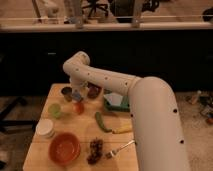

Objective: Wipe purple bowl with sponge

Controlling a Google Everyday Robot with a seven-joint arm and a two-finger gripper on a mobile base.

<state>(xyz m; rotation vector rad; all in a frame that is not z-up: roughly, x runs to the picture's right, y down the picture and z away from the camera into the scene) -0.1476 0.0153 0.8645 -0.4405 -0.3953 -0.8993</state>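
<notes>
On the table (82, 131), a white tub (45, 128) and an orange bowl (64, 147) sit left. Farther back is a small dark cup (66, 91), then the gripper (76, 92) well above the table; I cannot tell its grip. The purple bowl (93, 91) sits just right, near a green tray (116, 105).

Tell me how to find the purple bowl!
Start at the wooden table and go to its far edge, where the robot's gripper hangs down. The purple bowl sits just right of it, beside the green tray. It is small, round and dark maroon, much smaller than the orange bowl near the front.
</notes>
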